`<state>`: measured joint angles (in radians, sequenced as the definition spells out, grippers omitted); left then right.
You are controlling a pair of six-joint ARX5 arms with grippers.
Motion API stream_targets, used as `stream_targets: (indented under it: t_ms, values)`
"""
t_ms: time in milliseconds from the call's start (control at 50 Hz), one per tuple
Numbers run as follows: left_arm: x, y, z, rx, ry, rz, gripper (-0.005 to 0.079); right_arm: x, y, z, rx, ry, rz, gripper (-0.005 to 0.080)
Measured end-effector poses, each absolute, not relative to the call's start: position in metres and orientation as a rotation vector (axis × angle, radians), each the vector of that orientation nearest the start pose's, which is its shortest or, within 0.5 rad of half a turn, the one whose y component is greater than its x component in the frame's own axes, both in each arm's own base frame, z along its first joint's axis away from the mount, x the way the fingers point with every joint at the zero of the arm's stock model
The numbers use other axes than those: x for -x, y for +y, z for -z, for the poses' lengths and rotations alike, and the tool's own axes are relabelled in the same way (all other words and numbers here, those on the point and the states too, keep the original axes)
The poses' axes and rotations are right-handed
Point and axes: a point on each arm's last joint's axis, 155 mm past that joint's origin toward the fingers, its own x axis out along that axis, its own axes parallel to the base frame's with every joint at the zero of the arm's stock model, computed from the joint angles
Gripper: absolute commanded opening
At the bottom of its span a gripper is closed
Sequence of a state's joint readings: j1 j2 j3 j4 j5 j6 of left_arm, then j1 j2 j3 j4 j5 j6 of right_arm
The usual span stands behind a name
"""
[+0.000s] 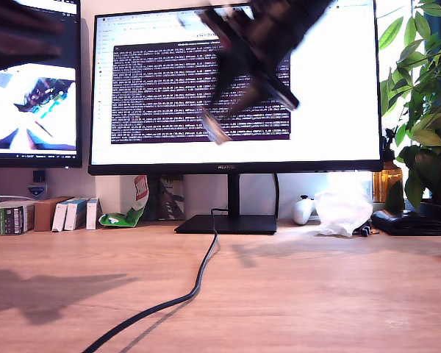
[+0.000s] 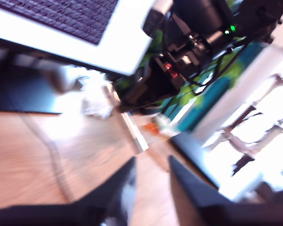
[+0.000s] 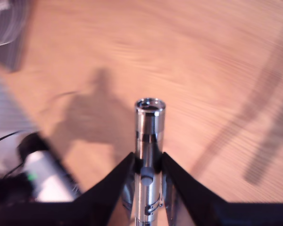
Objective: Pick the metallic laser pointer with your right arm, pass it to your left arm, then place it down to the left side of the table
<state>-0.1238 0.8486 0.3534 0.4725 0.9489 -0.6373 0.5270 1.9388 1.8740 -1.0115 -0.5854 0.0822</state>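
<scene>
My second gripper (image 3: 148, 162) is pinching the laser pointer (image 3: 149, 141) between its two black fingers (image 3: 119, 181), with the silver barrel sticking out past the fingertips and its flat ringed end facing forward. In the exterior view this arm is hanging high in front of the big monitor (image 1: 235, 88), well above the worktop (image 1: 294, 294), and the laser pointer (image 1: 214, 126) is slanting down from the blurred gripper (image 1: 231, 110) across the dark text window on the screen.

My first gripper (image 2: 151, 181) is holding nothing; its fingers (image 2: 191, 186) are standing slightly spread with a narrow gap between them. Its camera is looking toward the other arm (image 2: 193, 42), which is showing a green light, and toward the laser pointer (image 2: 132, 127) hanging below it, apart from the first gripper's fingertips. That view is heavily blurred.

A black cable (image 1: 191, 283) is running from the monitor's stand across the worktop. A crumpled white bag (image 1: 343, 212) is lying beside the stand, toward the exterior view's right, and a leafy plant (image 1: 422, 95) is standing beyond it.
</scene>
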Motion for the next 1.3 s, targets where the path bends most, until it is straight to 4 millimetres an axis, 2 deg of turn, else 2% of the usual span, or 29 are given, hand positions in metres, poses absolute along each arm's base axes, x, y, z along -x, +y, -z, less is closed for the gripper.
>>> stream_targets:
  t_ms: [100,220,480,660,900,1300]
  values:
    - [-0.244,-0.188,-0.239,0.619,0.405,1.089,0.0296,-0.346,0.336,-0.214,-0.106,1.142,-1.016,-0.0013]
    - [-0.251,-0.193,-0.244,0.634,0.415,1.132,0.0296,-0.342,0.342,-0.227,-0.116,1.119,-1.071,-0.0013]
    - [-0.268,-0.194,-0.226,0.690,0.474,1.160,0.0292,-0.340,0.353,-0.265,-0.129,1.031,-1.151,-0.0013]
    - [-0.278,-0.195,-0.230,0.696,0.447,1.183,0.0290,-0.335,0.367,-0.287,-0.095,0.951,-1.205,-0.0013]
    - [-0.286,-0.197,-0.255,0.709,0.391,1.241,0.0289,-0.323,0.381,-0.292,-0.041,0.906,-1.265,-0.0013]
    - [-0.284,-0.200,-0.273,0.705,0.366,1.276,0.0267,-0.323,0.392,-0.300,-0.022,0.837,-1.297,-0.0013]
